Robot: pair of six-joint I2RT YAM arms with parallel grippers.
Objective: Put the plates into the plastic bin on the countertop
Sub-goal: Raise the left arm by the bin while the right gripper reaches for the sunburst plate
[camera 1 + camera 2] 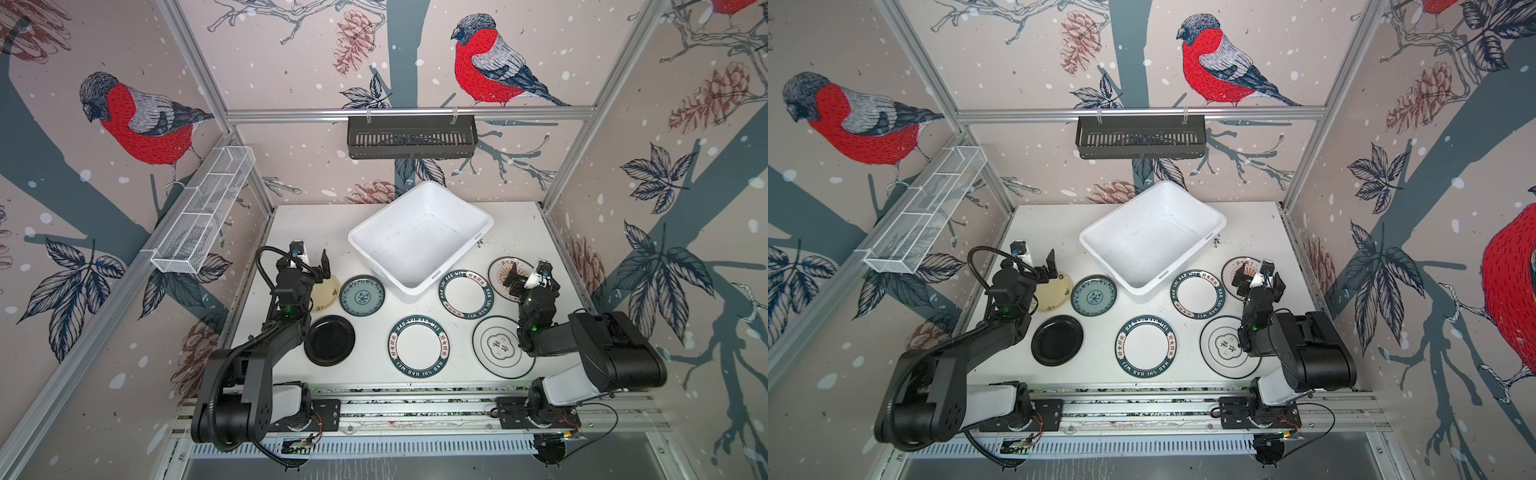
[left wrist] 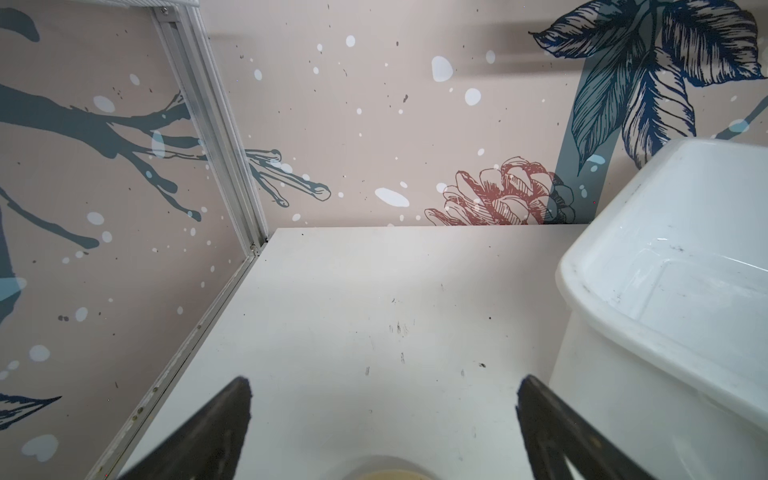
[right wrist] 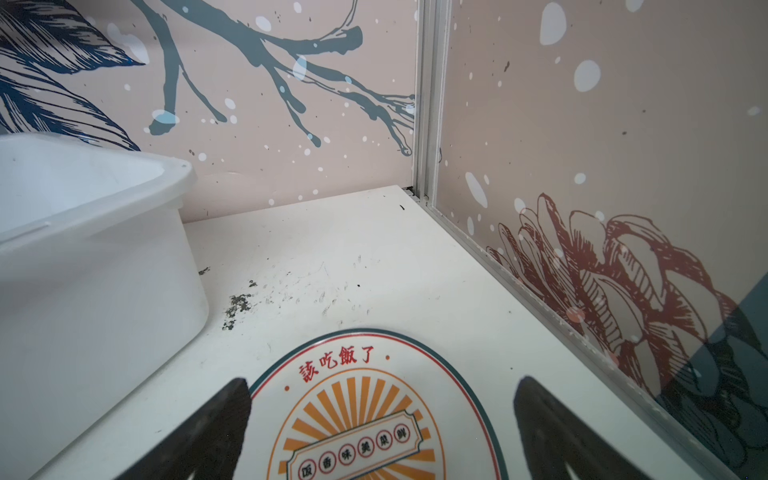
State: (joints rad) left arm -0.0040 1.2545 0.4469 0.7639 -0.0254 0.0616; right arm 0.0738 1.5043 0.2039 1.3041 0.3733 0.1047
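The white plastic bin [image 1: 419, 245] stands empty at the back of the countertop [image 1: 307, 224]. Several plates lie flat in front of it: cream-yellow [image 1: 328, 297], teal [image 1: 362, 296], black [image 1: 329, 345], two with lettered rims [image 1: 464, 296] [image 1: 419, 347], an emblem plate [image 1: 503, 352] and a sunburst plate [image 1: 500, 266]. My left gripper [image 1: 307, 264] hovers open just beyond the cream-yellow plate [image 2: 392, 476], with nothing between its fingers. My right gripper [image 3: 382, 382] is open above the sunburst plate [image 3: 357, 415], beside the bin [image 3: 83, 249].
A black slotted rack [image 1: 411, 139] hangs on the back wall. A white wire mesh tray [image 1: 203, 216] is fixed along the left wall. Patterned walls close in the countertop on three sides. The arm bases sit on a rail [image 1: 415, 409] along the front edge.
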